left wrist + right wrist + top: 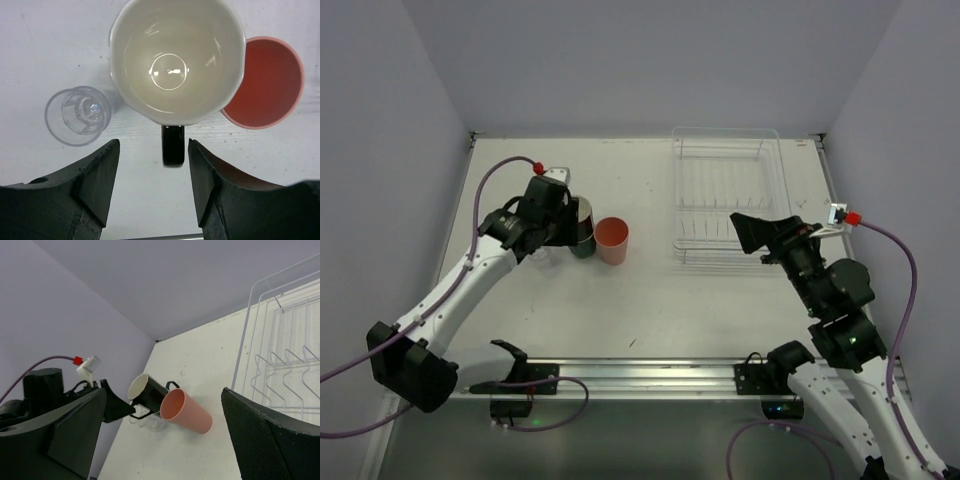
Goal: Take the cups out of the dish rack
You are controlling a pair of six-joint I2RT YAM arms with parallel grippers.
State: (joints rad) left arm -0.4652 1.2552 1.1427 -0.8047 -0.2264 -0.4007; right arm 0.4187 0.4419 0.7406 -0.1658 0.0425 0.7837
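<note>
The black cup [175, 60], cream inside, stands on another cup with its handle [173, 146] between the open fingers of my left gripper [154, 150], not touched. A tiny clear cup [78, 115] stands to its left and the salmon-pink tumbler [265, 82] to its right. In the top view the black cup [583, 218] and the tumbler [612, 240] sit left of centre. A dark teal cup [583, 246] shows partly under the black one. The clear dish rack [728, 195] holds no cup that I can see. My right gripper [755, 235] is open and empty at the rack's near edge.
Purple walls close the table at the back and sides. A metal rail [640, 375] with the arm bases runs along the near edge. The right wrist view shows the rack's wire dividers [280, 365] on its right, and the cups [185, 411] with my left gripper [115, 407] at centre left.
</note>
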